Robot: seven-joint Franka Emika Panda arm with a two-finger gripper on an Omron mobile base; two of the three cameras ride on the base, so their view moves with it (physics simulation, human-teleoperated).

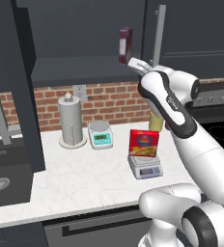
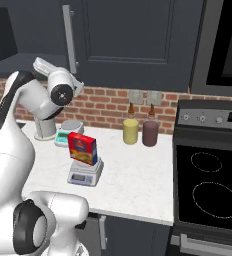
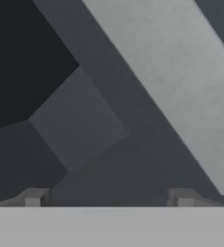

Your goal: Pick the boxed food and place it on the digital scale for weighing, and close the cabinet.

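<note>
In the left base view a black sink [image 1: 5,176] sits at the counter's [image 1: 80,178] left edge, beyond it an open cabinet door [image 1: 22,87] seen edge-on. Toward the back wall stand a grey canister [image 1: 72,120] and, just right of it, a teal scale [image 1: 100,134]. Nearer the front edge, the red box [image 1: 144,143] stands upright on the grey scale [image 1: 145,166]. Up in the open cabinet [image 1: 85,38] a purple box [image 1: 125,45] stands at the shelf's right end, beside the bar handle [image 1: 159,34].

The right base view adds two jars, yellow [image 2: 130,131] and brown [image 2: 150,132], at the back edge, and the stove [image 2: 210,190] right of the counter.

The gripper [image 1: 137,65] is raised by the handle. In the hand view its fingertips [image 3: 34,197] are spread wide with nothing between them, close to the dark cabinet panel and pale handle.
</note>
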